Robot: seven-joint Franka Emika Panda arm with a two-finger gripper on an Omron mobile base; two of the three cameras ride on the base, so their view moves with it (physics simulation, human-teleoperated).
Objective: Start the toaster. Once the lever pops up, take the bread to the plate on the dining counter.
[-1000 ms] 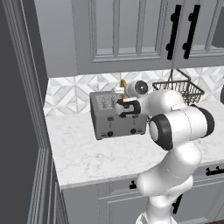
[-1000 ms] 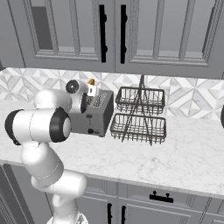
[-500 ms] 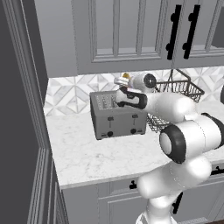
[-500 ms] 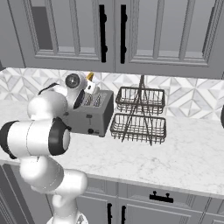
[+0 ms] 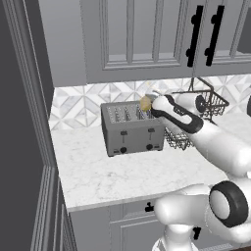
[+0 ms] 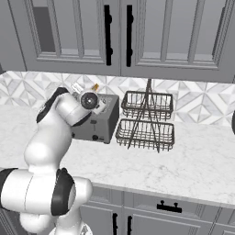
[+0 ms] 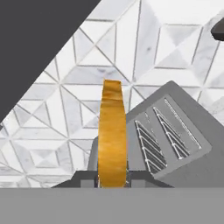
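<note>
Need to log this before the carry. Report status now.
Gripper shut on the bread, slice lifted clear above the toaster. Plate not reached yet. Wire basket rack stands beside the toaster, apart from the arm.

One toaster [image 5: 132,128] with four slots, two levers and two knobs on its front. One slice of bread [image 7: 112,135]. One two-tier wire basket rack [image 6: 147,120]. One marble worktop [image 5: 112,171]. Two black cabinet handles [image 6: 108,34] on the upper doors. One robot arm with one gripper [image 7: 112,180].
</note>
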